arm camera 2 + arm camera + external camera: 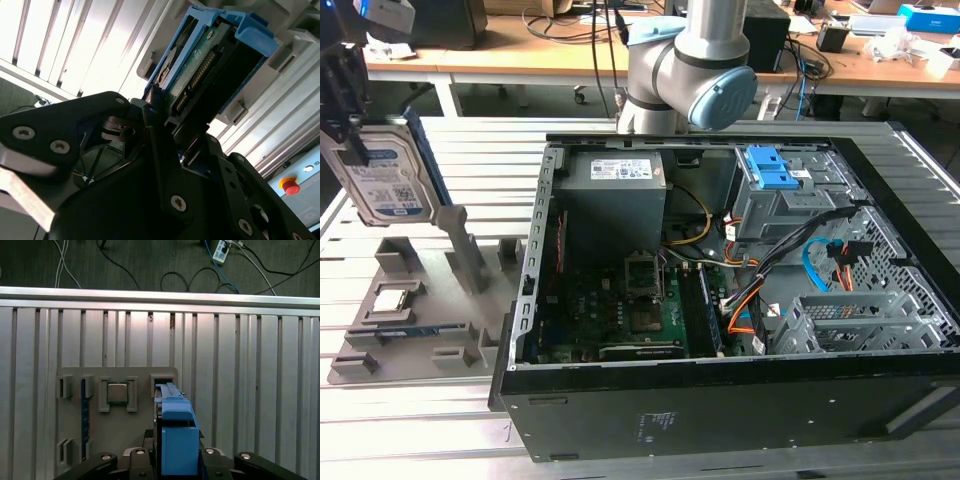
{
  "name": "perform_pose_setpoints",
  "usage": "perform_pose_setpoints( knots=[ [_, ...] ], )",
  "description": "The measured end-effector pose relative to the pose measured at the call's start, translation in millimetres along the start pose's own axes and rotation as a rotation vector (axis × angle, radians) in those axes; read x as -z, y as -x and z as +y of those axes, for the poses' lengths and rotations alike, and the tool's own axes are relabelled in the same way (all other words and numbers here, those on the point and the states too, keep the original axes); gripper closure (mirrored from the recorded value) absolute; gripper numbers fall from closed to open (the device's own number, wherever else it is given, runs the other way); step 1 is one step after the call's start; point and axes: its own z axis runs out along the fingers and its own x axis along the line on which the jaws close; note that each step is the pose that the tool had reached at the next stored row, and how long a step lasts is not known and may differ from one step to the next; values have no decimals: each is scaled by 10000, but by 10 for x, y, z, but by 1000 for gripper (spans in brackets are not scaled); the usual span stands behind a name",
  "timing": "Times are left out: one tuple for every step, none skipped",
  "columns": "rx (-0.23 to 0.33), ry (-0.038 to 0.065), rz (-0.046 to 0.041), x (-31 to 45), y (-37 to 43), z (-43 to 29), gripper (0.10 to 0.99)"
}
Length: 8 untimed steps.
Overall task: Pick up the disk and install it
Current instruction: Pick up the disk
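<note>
ribbed metal tabletop (410,432) underneath; gripper (175,127) closed tight on the disk (390,175), held upright above the grey tray (420,345), beside the open computer case (720,410). best carried high, grip firm.

Fixture posts (460,245) stood close below the jaws, by the held disk's (385,175) lower edge. Beside the jaws the case wall (535,260) blocked a level path. Room was free above it, and cables (800,265) crowded the drive cage (770,190) inside.
</note>
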Motion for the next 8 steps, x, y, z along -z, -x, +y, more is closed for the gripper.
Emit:
perform_pose_setpoints(
  knots=[
    [0, 1, 1, 11, 0, 0, 722],
    [1, 2, 1, 19, 0, 0, 722],
    [0, 1, 0, 28, 1, 1, 722],
    [0, 1, 1, 38, 1, 1, 722],
    [0, 2, 1, 49, 1, 1, 722],
    [0, 1, 1, 59, 1, 2, 722],
    [0, 2, 1, 86, 2, 2, 722],
    [0, 1, 1, 107, 2, 3, 722]
  ],
)
